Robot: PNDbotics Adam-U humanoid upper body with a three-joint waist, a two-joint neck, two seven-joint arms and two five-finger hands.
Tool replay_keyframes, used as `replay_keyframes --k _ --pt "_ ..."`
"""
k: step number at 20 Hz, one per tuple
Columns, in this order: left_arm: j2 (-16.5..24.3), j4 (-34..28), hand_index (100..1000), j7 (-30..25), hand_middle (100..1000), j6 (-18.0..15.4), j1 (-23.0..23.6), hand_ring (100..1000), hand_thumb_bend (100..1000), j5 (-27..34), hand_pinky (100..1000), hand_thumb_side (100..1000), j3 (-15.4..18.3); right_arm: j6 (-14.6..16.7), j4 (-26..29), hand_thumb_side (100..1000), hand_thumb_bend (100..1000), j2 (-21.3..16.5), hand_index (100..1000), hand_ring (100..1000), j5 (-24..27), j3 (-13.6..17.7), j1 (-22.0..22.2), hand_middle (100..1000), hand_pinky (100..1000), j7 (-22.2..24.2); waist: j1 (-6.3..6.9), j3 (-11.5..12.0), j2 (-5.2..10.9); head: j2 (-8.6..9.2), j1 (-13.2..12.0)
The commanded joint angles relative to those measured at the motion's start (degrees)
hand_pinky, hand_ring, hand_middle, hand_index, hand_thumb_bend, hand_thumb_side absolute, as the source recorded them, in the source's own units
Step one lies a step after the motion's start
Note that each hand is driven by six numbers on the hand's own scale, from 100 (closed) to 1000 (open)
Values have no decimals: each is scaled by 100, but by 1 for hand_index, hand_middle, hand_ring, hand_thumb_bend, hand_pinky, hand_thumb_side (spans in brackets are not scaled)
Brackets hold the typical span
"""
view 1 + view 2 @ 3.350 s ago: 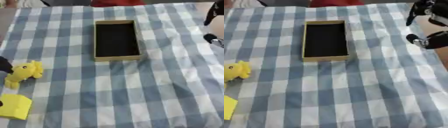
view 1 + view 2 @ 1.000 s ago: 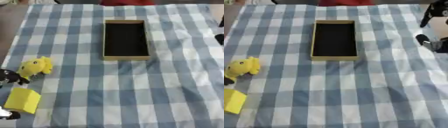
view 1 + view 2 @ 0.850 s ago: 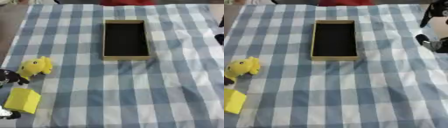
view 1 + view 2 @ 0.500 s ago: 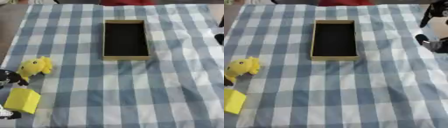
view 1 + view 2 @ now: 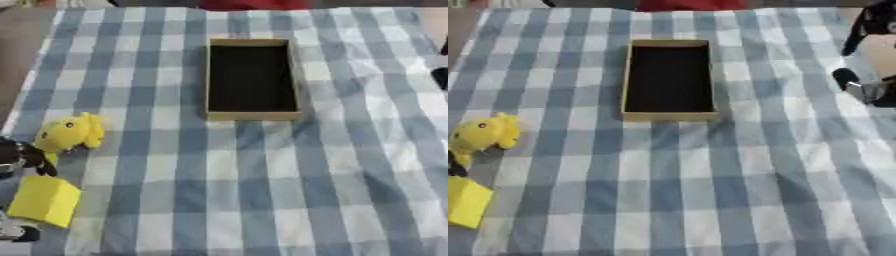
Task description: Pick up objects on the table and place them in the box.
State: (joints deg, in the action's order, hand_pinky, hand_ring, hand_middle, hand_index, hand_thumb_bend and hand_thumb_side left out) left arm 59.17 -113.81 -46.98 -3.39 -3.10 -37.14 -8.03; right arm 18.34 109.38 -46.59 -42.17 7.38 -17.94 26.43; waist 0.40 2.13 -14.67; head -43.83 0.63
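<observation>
Box: one open box (image 5: 252, 77), tan-walled with a dark inside, stands on the far middle of the table, its long sides running near to far. Nothing shows inside it.

Yellow toy: one soft yellow toy (image 5: 68, 134), round-headed, lies at the near left, well apart from the box and to its near left.

Yellow block: one plain yellow block (image 5: 44, 200) lies nearer than the toy, close to the left edge, tilted a little against the check pattern. Toy and block lie near each other with a gap between them.

Count of things to pick: two, the toy and the block, both outside the box, both on the cloth.

Tablecloth: one blue and white checked tablecloth (image 5: 227, 180) covers the table, with some creases on the right side.

Left hand: the left hand (image 5: 19, 156) shows at the left edge, dark, between the toy and the block, just beside the toy's near side. Another dark and silver bit of it peeps out near the lower left corner, below the block. Only these parts show, so I cannot tell how far its fingers are spread or whether they have hold of anything.

Right hand: the right hand (image 5: 866, 89) shows at the far right edge in the right eye view, black and silver, well apart from the box. It has hold of nothing; whether its fingers are curled or straight I cannot tell.
</observation>
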Motion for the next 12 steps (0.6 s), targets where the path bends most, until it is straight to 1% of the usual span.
replay_keyframes --k 1,4,7,10,12 --pt "109 -79 844 -42 709 24 -56 828 670 -53 838 452 17 -10 73 425 172 -108 621 705 65 74 -57 604 623 -33 2 -7 72 -29 -18" --pt "90 -79 836 -9 686 99 -71 807 628 -116 816 412 -2 -11 76 434 165 -102 621 704 80 78 -57 604 622 -35 2 -14 69 -29 -24" --pt "58 -79 829 64 667 209 -82 790 601 -176 798 396 -28 -10 77 438 160 -97 621 703 90 78 -57 604 621 -35 2 -24 63 -29 -30" --pt "31 -79 812 157 639 303 -91 767 555 -210 775 382 -41 -10 76 444 154 -94 620 703 99 81 -54 603 620 -36 2 -30 61 -29 -30" --pt "21 -79 799 205 623 340 -97 754 559 -227 762 358 -50 -9 76 446 153 -88 620 703 103 82 -53 603 619 -36 4 -32 61 -29 -33"
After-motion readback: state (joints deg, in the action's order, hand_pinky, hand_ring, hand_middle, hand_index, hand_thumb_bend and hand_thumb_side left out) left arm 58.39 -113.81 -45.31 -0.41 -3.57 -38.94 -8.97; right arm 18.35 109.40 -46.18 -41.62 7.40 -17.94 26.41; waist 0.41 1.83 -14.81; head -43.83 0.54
